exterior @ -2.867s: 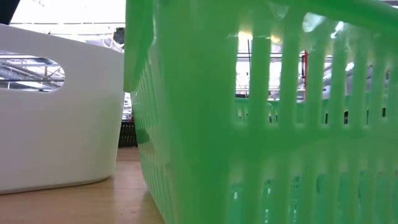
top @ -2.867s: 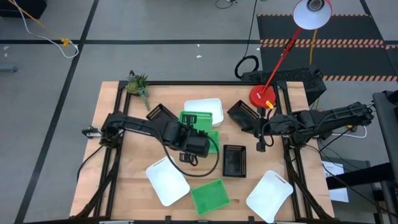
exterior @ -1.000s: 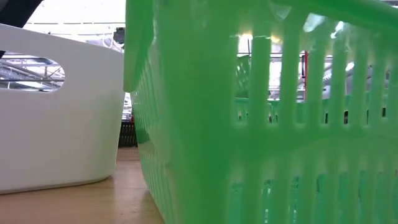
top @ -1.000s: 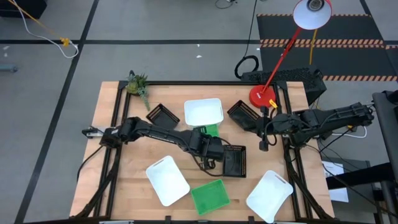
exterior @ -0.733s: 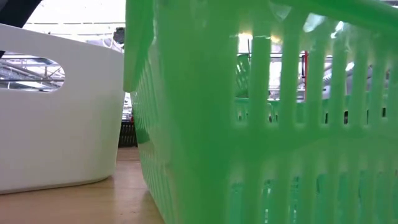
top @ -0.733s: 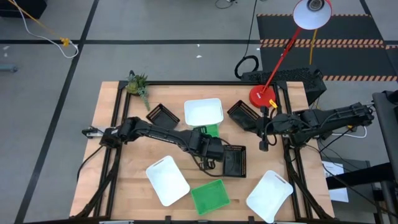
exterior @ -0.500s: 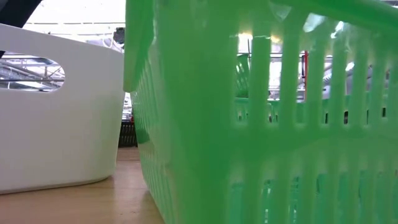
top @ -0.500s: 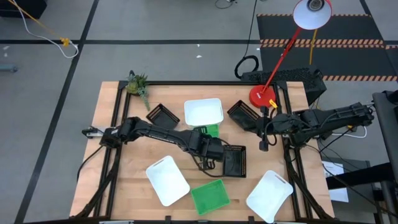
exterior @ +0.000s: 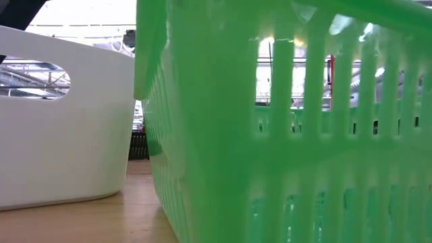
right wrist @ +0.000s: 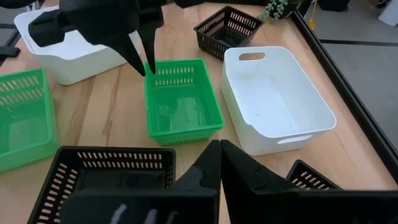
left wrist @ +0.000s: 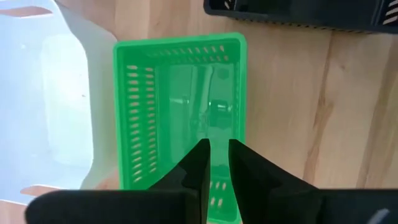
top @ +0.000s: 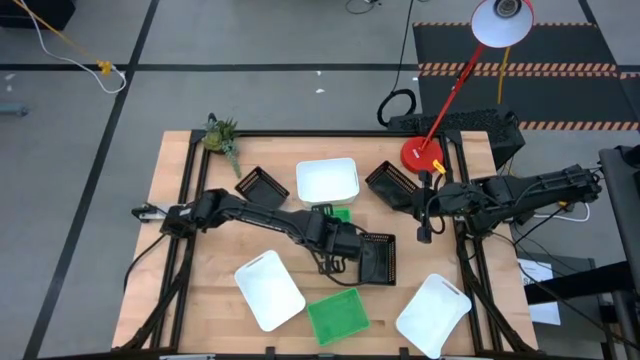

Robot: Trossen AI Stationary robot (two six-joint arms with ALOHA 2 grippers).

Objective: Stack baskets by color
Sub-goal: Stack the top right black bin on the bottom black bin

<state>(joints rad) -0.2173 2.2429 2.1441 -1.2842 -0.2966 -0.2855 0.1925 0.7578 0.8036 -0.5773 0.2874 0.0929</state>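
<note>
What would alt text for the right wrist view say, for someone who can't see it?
The left gripper hangs at the rim of a green basket on the table, between two white baskets. Black baskets lie near the right gripper, which is shut and empty.

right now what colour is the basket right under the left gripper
Bright green basket with slotted sides, seen best in the left wrist view.

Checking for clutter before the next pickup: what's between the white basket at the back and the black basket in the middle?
In the high view, a green basket sits between the white basket and the black basket, with the left gripper over it.
</note>
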